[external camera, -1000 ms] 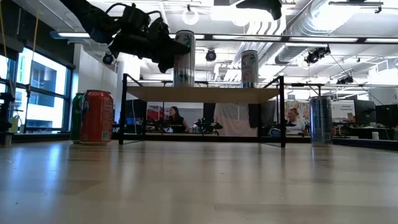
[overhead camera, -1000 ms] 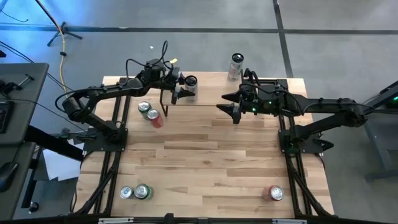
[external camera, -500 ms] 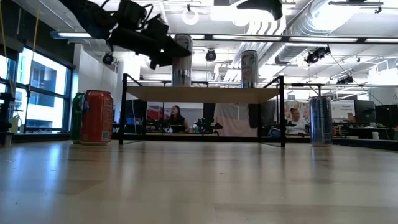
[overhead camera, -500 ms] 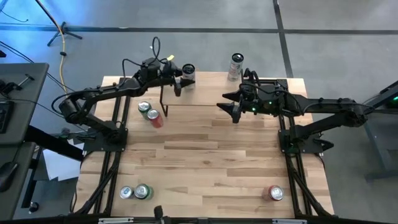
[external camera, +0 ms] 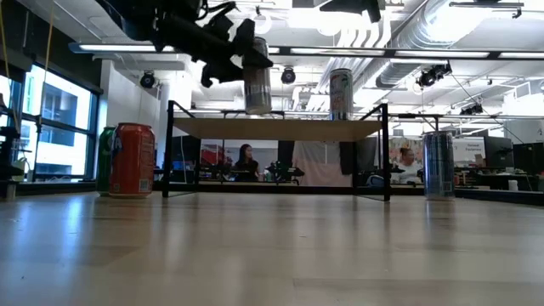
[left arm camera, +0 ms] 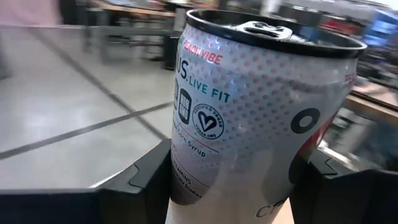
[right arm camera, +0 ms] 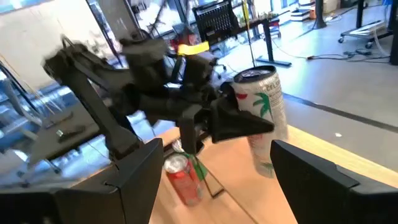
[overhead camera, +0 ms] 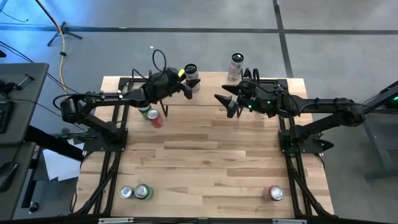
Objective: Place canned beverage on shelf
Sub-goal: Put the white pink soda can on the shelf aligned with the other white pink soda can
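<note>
My left gripper (overhead camera: 188, 84) is shut on a white printed can (overhead camera: 191, 73), held just above the left part of the shelf (overhead camera: 202, 96). The shelf is a light-wood board on black legs (external camera: 280, 127). In the low view the can (external camera: 257, 76) hangs slightly tilted over it. A second tall can (external camera: 340, 93) stands upright on the shelf, toward its far side (overhead camera: 235, 64). My right gripper (overhead camera: 225, 103) is open and empty over the shelf's middle, pointing toward the held can (right arm camera: 264, 115). My left gripper pinches the can's side wall (left arm camera: 186, 168) between its two fingers (left arm camera: 152, 180), one on each side, at about mid-height. The fingers come roughly level from the table's left and lie across the can. The can is lifted clear of the shelf, slightly tilted, top up.
A red can (overhead camera: 155, 118) and a green can (overhead camera: 145, 109) stand on the table left of the shelf. Two cans (overhead camera: 135, 191) stand at the near left and a red one (overhead camera: 275, 193) at the near right. A tall can (external camera: 438, 164) stands right of the shelf.
My left gripper has turned and carried the can a little toward the far edge. The can stood upright at shelf height; it now hangs slightly tilted just above the board. My right gripper has shifted slightly toward the far edge.
</note>
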{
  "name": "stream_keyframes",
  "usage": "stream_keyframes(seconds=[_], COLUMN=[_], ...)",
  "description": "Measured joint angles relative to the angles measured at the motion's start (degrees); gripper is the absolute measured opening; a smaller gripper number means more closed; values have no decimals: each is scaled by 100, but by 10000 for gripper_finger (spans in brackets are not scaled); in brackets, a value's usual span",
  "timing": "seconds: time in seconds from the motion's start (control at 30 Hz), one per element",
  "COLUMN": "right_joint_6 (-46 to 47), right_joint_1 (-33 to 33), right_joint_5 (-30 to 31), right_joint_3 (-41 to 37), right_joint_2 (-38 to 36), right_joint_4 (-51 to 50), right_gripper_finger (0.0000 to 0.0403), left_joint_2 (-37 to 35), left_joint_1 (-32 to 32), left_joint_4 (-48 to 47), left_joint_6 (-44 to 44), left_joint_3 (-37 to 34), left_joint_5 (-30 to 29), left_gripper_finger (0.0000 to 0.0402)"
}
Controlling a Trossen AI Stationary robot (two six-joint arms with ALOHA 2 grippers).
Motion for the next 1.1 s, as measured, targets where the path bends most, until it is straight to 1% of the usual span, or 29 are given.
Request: stream_keyframes(seconds=[0.13, 0.2, 0.27, 0.4, 0.53, 0.6, 0.97, 1.1], right_joint_6=[-114, -145, -148, -149, -148, -148, -148, -148], right_joint_1=[-84, -133, -201, -342, -435, -458, -465, -465], right_joint_5=[26, -8, -68, -173, -172, -181, -220, -220], right_joint_3=[0, 0, 0, 0, 0, 0, 0, 0], right_joint_2=[125, 185, 199, 232, 226, 226, 226, 226], right_joint_4=[117, 156, 138, 151, 184, 183, 191, 191], right_gripper_finger=[282, 282, 282, 282, 282, 282, 282, 282], left_joint_2=[0, 0, 0, 4, 26, 26, 26, 26], left_joint_1=[-445, -601, -722, -802, -784, -752, -706, -706], left_joint_4=[-17, -41, -39, -219, -561, -556, -505, -506], left_joint_6=[172, 277, 244, -97, -171, -167, -178, -472], left_joint_3=[0, 0, 0, 2, 2, 2, 2, 6], left_joint_5=[-1159, -1537, -1733, -1773, -1819, -1820, -1733, -1721], left_gripper_finger=[195, 195, 195, 196, 196, 199, 247, 252])
